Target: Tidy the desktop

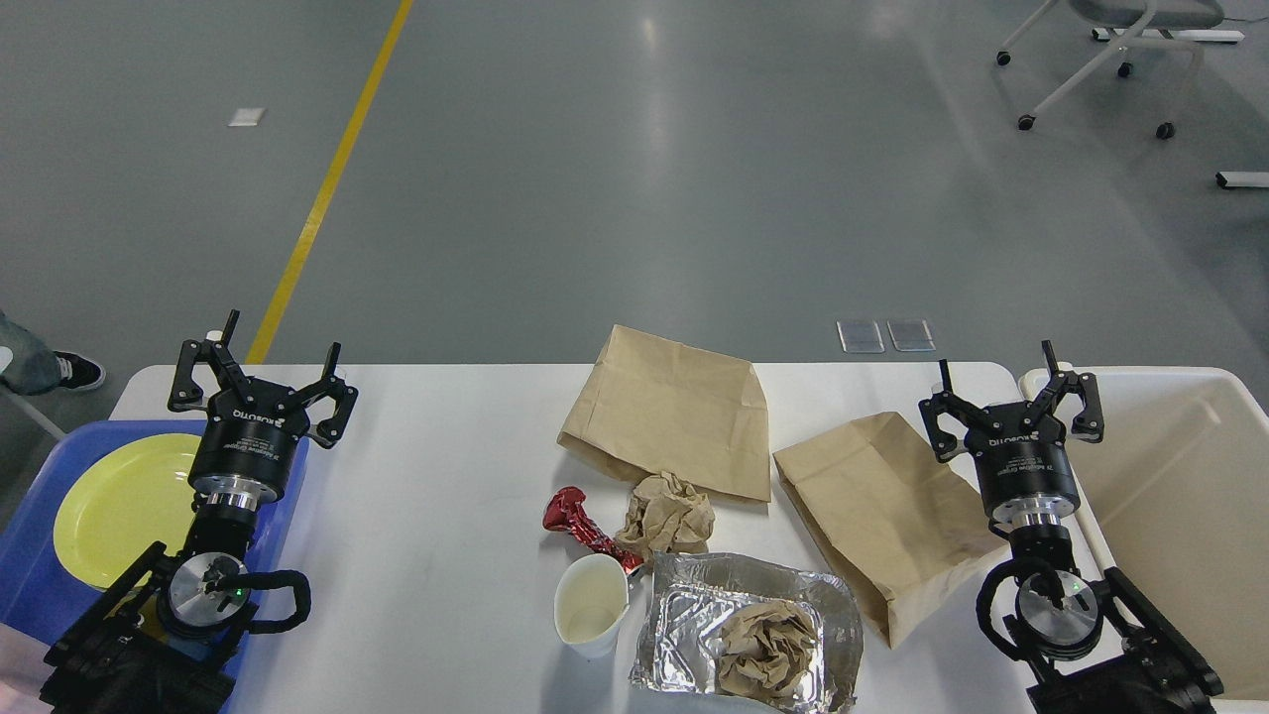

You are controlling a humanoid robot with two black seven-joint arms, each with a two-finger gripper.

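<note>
The white desktop point(446, 476) carries two flat brown paper bags, one at the back middle point(669, 412) and one to its right point(882, 516). In front lie a crumpled brown paper ball point(669, 516), a red foil wrapper point(580, 526), a white paper cup point(592, 617) and a foil tray point(684, 635) holding another paper wad point(768, 654). My left gripper point(260, 362) stands open over the table's left end, empty. My right gripper point(1013, 389) stands open at the right end, beside the right bag, empty.
A blue tray point(30, 585) with a yellow plate point(119, 506) sits at the left edge under my left arm. A cream bin point(1180, 506) stands off the right edge. An office chair point(1110, 50) is far back on the grey floor.
</note>
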